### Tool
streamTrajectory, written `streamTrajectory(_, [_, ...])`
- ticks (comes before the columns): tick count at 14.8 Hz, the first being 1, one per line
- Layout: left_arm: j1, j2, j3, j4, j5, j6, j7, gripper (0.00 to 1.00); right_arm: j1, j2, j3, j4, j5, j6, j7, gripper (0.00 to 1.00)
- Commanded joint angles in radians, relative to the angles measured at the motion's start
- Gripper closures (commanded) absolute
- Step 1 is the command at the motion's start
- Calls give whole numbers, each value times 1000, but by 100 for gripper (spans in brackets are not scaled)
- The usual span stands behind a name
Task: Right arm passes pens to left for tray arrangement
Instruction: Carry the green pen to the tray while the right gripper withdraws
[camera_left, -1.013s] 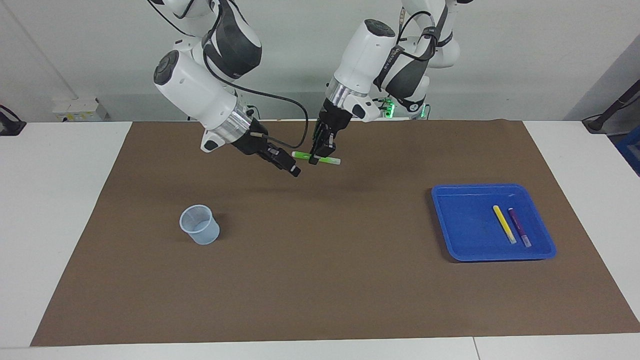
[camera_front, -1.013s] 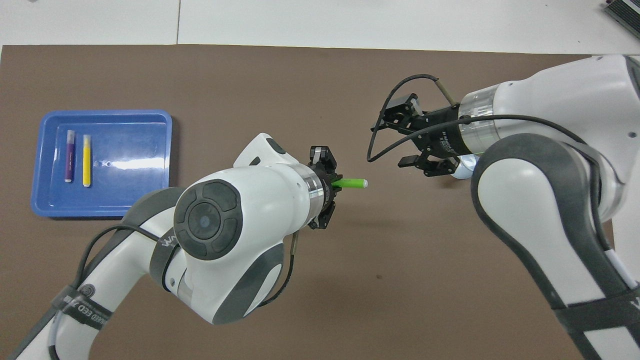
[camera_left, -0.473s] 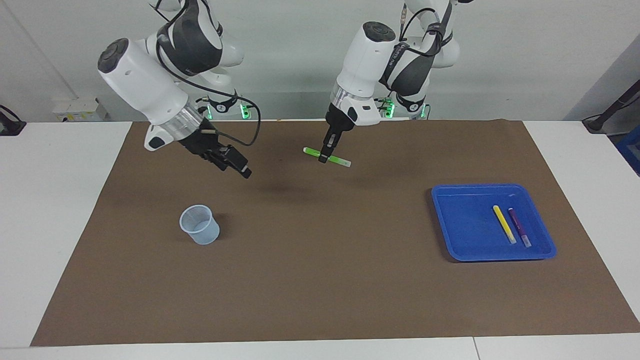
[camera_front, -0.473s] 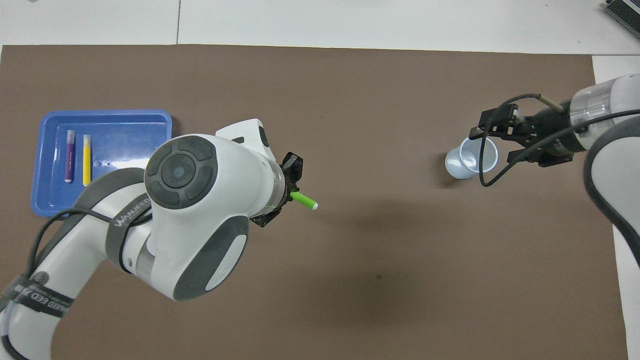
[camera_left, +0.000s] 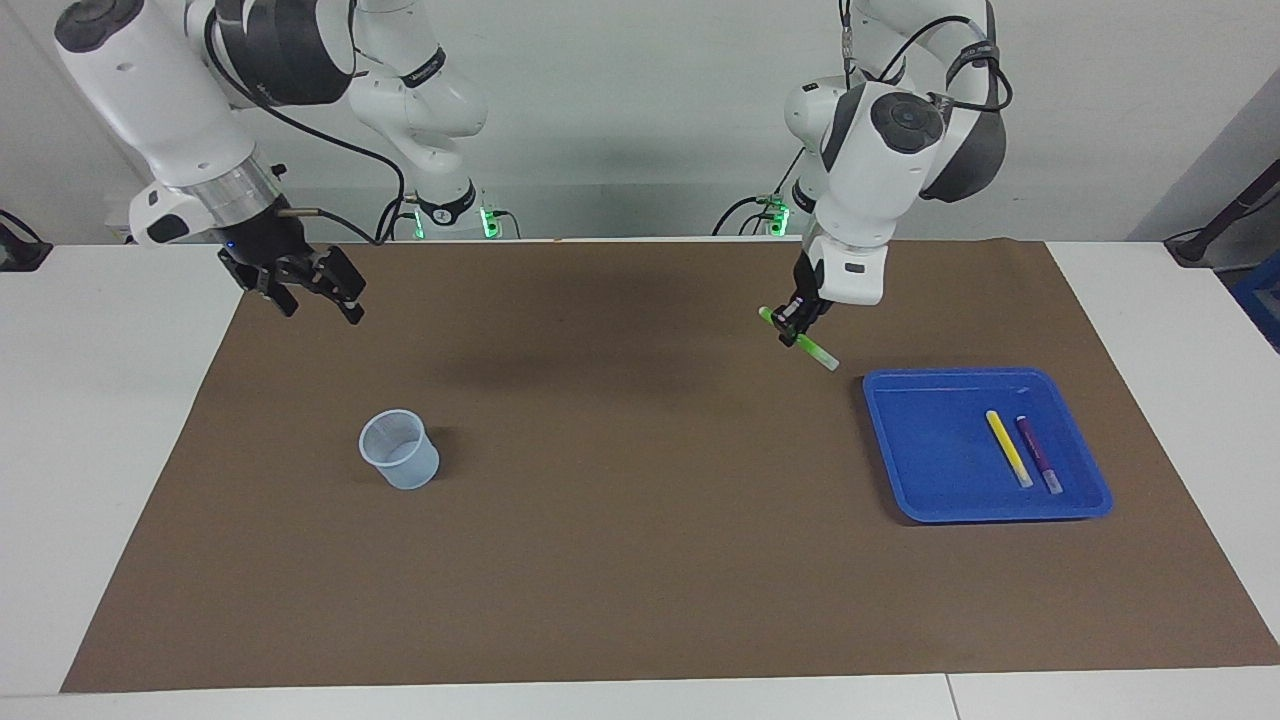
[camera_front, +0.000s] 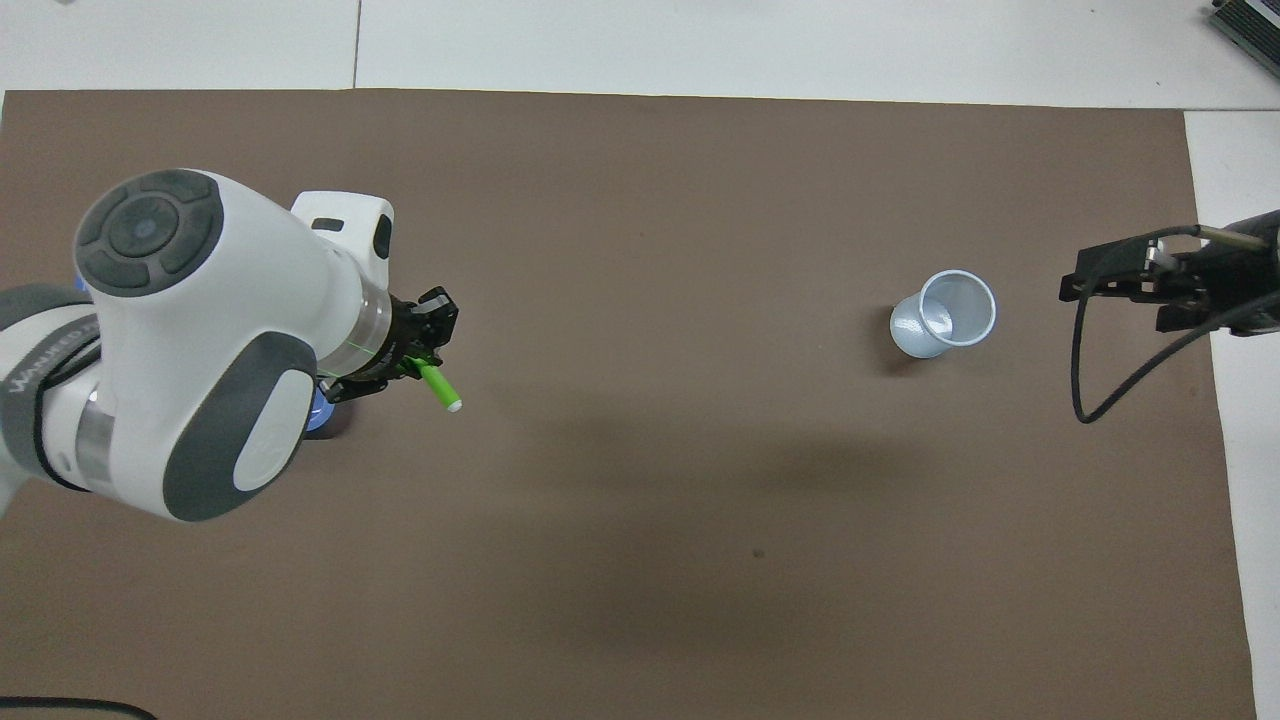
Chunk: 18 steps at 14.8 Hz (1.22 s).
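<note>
Up by the tray's (camera_left: 985, 445) robot-side corner in the facing view, the left gripper (camera_left: 797, 325) is pinching the green pen (camera_left: 800, 340) in the air over the mat (camera_left: 640, 560), pen tilting down toward the tray. Yellow pen (camera_left: 1008, 448) and purple pen (camera_left: 1038, 454) are lying side by side in the tray, at the left arm's end of the table. Right gripper (camera_left: 312, 295) is hanging spread and empty over the mat's edge at the right arm's end; the cup (camera_left: 399, 449) is sitting farther from the robots than it.

Overhead, the left arm is hiding nearly all of the tray, green pen (camera_front: 438, 385) sticking out of the left gripper (camera_front: 415, 350). Cup (camera_front: 945, 313) is standing upright, right gripper (camera_front: 1100, 280) well apart from it.
</note>
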Motion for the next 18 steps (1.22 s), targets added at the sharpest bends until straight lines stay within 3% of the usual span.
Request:
streamTrajectory(1, [87, -34, -7, -22, 25, -40, 209, 100, -23, -24, 13, -26, -63, -7, -65, 0])
streamTrajectory(8, [270, -1, -7, -41, 122, -3, 645, 100, -31, -27, 7, -18, -57, -68, -102, 0])
streamTrajectory(13, [322, 66, -7, -87, 177, 129, 742, 100, -28, -29, 7, -16, -71, -103, -229, 0])
streamTrajectory(18, [338, 196, -6, -82, 275, 236, 776, 100, -31, -30, 5, -13, -71, -119, -239, 0])
